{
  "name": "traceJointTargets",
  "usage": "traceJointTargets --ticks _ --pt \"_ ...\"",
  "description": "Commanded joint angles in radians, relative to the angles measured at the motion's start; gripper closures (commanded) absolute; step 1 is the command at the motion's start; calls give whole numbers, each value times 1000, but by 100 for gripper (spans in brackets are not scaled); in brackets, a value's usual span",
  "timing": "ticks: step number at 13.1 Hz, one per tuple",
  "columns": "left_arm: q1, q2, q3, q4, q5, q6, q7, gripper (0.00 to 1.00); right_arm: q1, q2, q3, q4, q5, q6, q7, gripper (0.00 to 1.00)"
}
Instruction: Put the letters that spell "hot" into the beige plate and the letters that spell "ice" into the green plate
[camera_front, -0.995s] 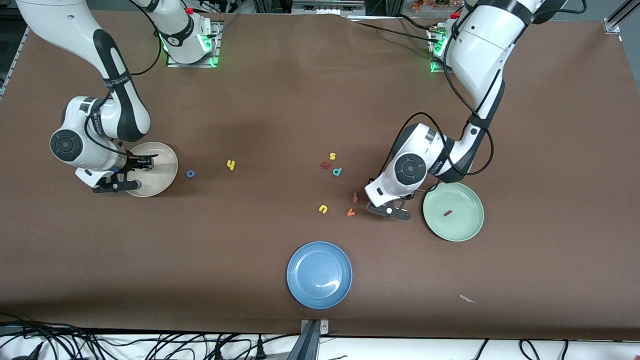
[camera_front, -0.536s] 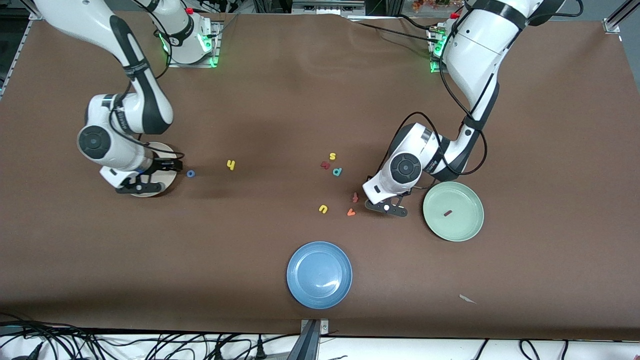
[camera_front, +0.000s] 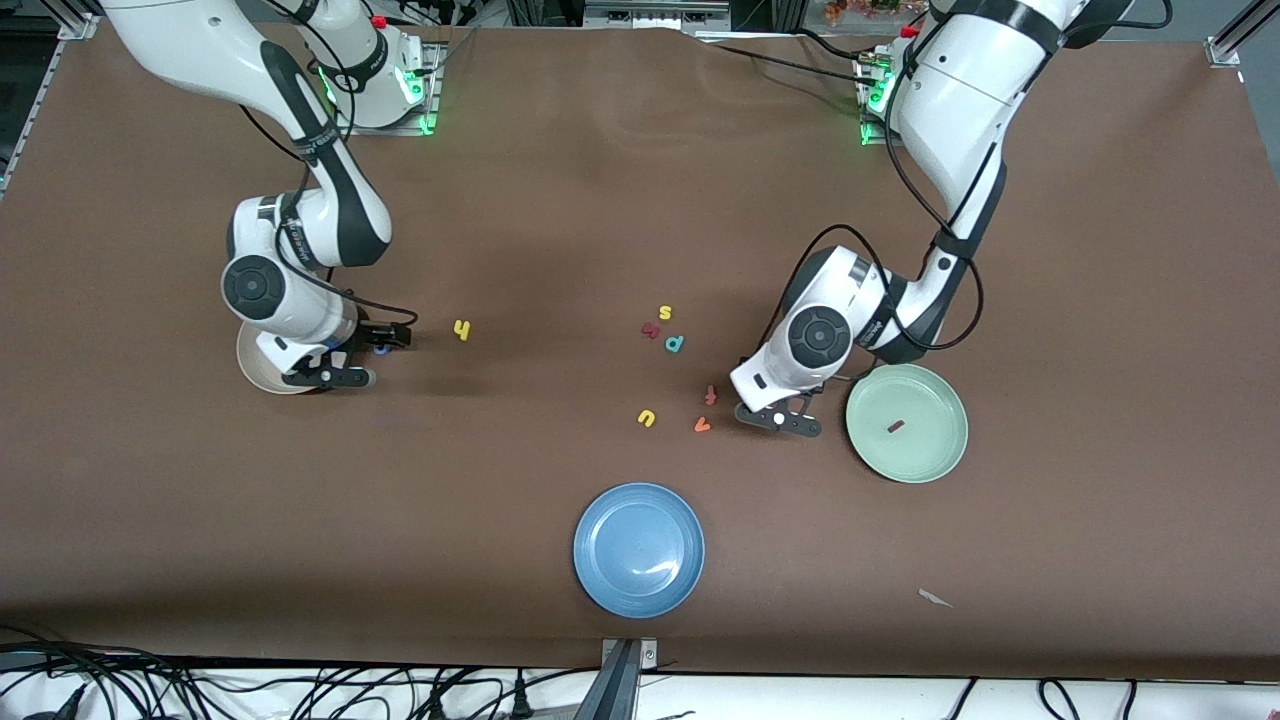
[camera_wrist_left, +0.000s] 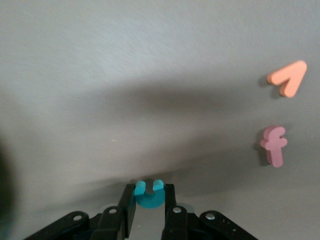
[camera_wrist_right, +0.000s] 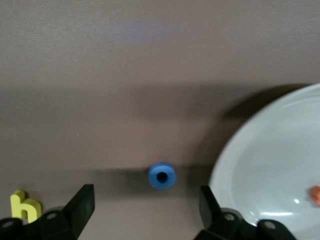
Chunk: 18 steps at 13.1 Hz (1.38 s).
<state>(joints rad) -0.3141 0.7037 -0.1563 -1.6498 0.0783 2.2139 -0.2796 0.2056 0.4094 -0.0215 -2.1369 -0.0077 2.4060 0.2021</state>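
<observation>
My left fingers (camera_wrist_left: 149, 207) pinch the teal c (camera_wrist_left: 149, 194); my right fingers (camera_wrist_right: 145, 207) spread wide, blue o (camera_wrist_right: 161, 176) between them, beside the beige plate (camera_wrist_right: 270, 165).

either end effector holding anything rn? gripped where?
Left end effector: fingers closed on the teal c, pinching its two sides at table level. Right end effector: open, holding nothing, poised over the blue o beside the beige plate.

The right gripper (camera_front: 385, 340) is hanging low beside the beige plate (camera_front: 262, 372), probably over the blue o, mostly hidden. The yellow h (camera_front: 461, 329) is lying nearby. The left gripper (camera_front: 778, 415) is sitting low between the orange v (camera_front: 702, 425) and the green plate (camera_front: 925, 445), which is holding 1 dark red i (camera_front: 896, 426).
</observation>
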Motion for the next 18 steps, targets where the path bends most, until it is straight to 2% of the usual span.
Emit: traceJointTargets --ticks 1,2,4,7,8,9,10,13,15,17,18 --pt "82 -96 -2 -11 3 -92 133 92 6 15 2 -15 8 51 2 24" --pt "130 -110 -3 -11 -8 -112 202 97 6 15 2 -15 3 51 -7 34" --pt "182 -112 -3 -18 -8 -144 295 97 9 26 0 -18 -6 54 -48 33" --pt "211 -86 -2 -30 -3 -146 303 93 9 31 -3 -38 -12 93 -147 32" --pt "213 -79 -3 -31 -5 -146 298 77 9 31 -3 -44 -12 102 -182 32" --pt "211 -81 -3 -30 -6 -146 292 26 9 31 -6 -46 -12 102 -213 32" --pt "208 -82 -3 -30 -6 -148 290 0 6 31 -8 -51 -12 102 -240 32" --pt "194 -101 -17 -27 -12 -186 257 0 5 31 -24 -52 -12 101 -296 33" --pt "191 -105 -64 -31 -12 -191 163 0 5 31 -24 -52 -12 100 -296 35" --pt "187 -104 -115 -63 -11 -184 59 1 5 31 -23 -52 -12 100 -293 51" --pt "176 -104 -124 -79 -11 -180 42 6 5 31 -23 -52 -12 99 -293 59"
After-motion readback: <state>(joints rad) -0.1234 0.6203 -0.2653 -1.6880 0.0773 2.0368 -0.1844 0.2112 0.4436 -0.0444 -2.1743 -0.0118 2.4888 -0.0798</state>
